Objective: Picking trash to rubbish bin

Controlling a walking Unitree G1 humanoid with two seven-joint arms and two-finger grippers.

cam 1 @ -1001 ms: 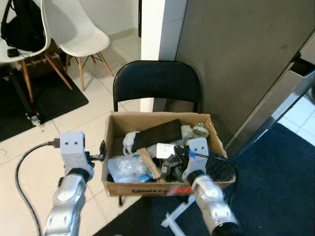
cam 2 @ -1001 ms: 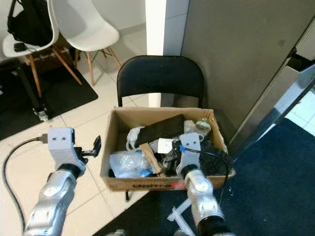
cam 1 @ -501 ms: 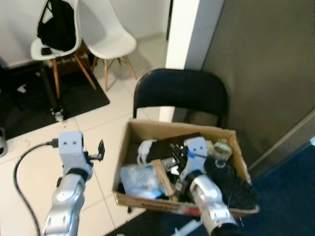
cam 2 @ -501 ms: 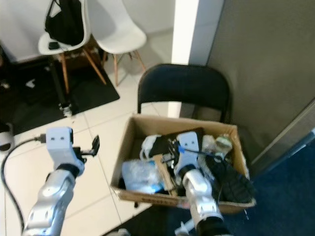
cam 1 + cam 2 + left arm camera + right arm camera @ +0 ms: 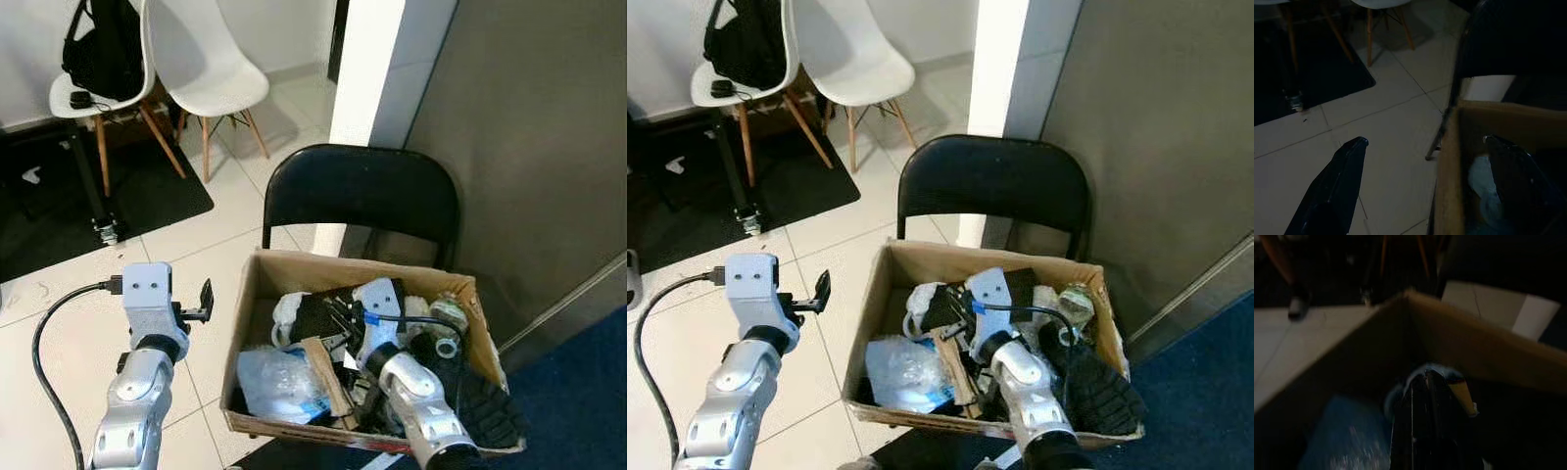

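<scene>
Trash fills the cardboard box (image 5: 257, 294) on the black folding chair (image 5: 361, 191); right gripper (image 5: 1420, 382), fingers pressed together, reaches inside; left gripper (image 5: 1422, 142), fingers spread, hangs outside its left wall.

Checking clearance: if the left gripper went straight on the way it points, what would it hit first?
Probably the box's left wall: the open left gripper seems from its wrist camera to straddle that edge, one finger over floor, one over the box. Depth is unclear.
</scene>
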